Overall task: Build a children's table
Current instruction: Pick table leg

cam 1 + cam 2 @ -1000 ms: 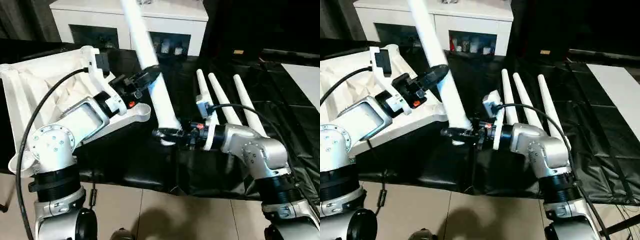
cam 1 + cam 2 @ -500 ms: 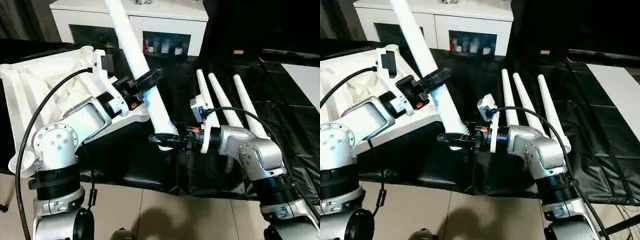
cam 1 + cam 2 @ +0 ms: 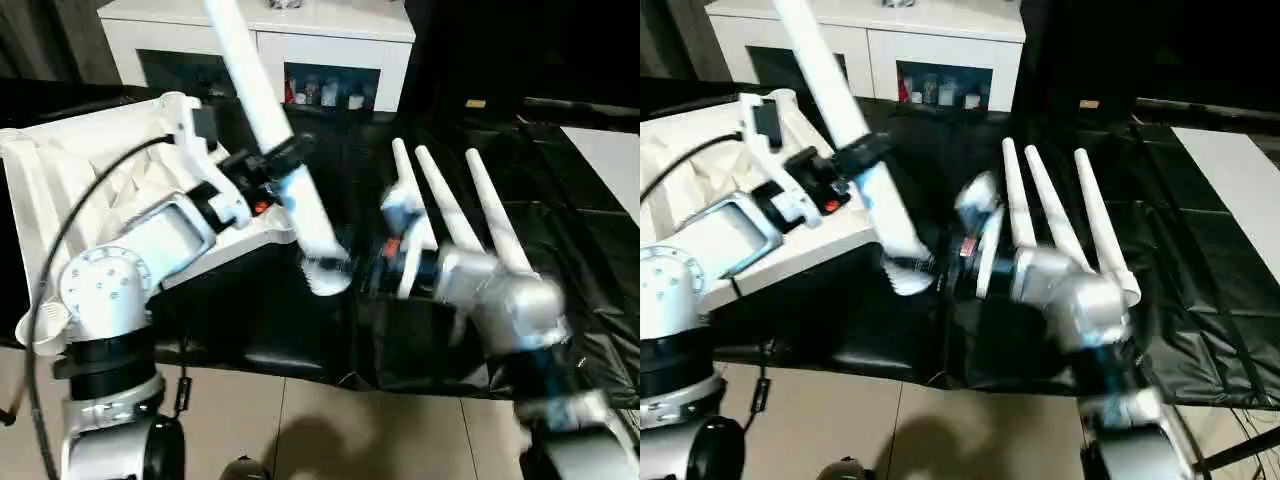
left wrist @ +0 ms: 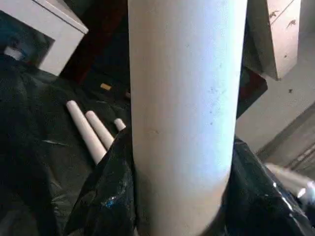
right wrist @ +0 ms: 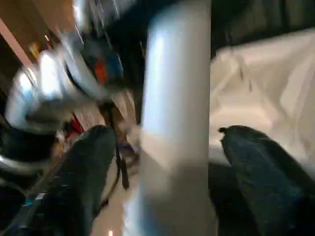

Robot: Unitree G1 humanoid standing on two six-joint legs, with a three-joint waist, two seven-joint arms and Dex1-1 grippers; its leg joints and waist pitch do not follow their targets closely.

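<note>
A black plastic sheet (image 3: 600, 240) covers the work surface across the middle of the head views, and on it at the left of the frame lies the white tabletop (image 3: 60, 180), underside up with its ribs showing and a round corner socket (image 3: 172, 100) at its upper edge. Behind it, along the top of the frame, stands a white glass-door cabinet (image 3: 340, 45). The robot's left arm (image 3: 110, 290) rises from the lower left and its right arm (image 3: 510, 305) from the lower right, the right one blurred. One long white leg (image 3: 262, 120) slants from the top centre down to the middle of the frame, its wide lower end (image 3: 322, 268) just off the tabletop's near corner and above the black sheet. The left gripper (image 3: 285, 160) is clamped around this leg partway along its length; in the left wrist view the tube (image 4: 184, 108) stands right against the camera. The right gripper (image 3: 940, 262) sits at the leg's lower end, and in the right wrist view its two black fingers (image 5: 83, 172) stand spread on either side of the tube (image 5: 177, 128) with gaps between, not touching it. Three more legs (image 3: 455, 205) lie side by side on the sheet in the centre right of the frame, narrow tips pointing toward the top.
</note>
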